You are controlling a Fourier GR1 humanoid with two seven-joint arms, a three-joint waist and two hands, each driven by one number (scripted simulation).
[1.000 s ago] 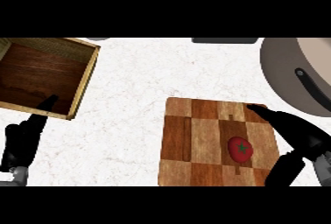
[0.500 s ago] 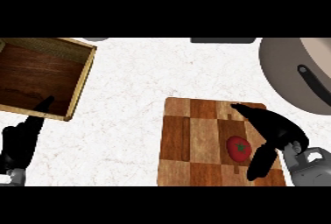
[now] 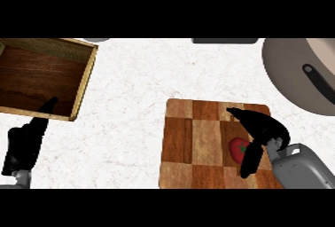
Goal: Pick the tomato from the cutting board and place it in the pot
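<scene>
A checkered wooden cutting board (image 3: 196, 142) lies on the white marbled counter (image 3: 131, 111), toward the lower right of the head view. The red tomato (image 3: 238, 149) rests on the board's right half, its green stem end facing up. The right hand (image 3: 262, 128) hangs directly over it: the palm and fingers arch across the tomato's upper right side, while the thumb (image 3: 248, 162) reaches down along its right edge, covering part of the fruit. The fingers are spread, with the tomato in the gap between fingers and thumb, and they are not closed on it; whether any of them touches the skin cannot be told from this steep angle. The grey forearm (image 3: 301, 170) enters from the lower right corner.

The pot (image 3: 291, 75) stands at the upper right edge of the view, well apart from the board, a dark handle (image 3: 321, 84) on its outer side. Only part of it is in view.

At the upper left sits an open wooden box (image 3: 39, 80) with a pale rim. The left hand (image 3: 26, 142) shows near the lower left edge, fingers straight and pointing up toward the box's lower wall, resting and holding nothing.

Two grey objects (image 3: 226, 40) are cut off by the top edge and cannot be identified.
</scene>
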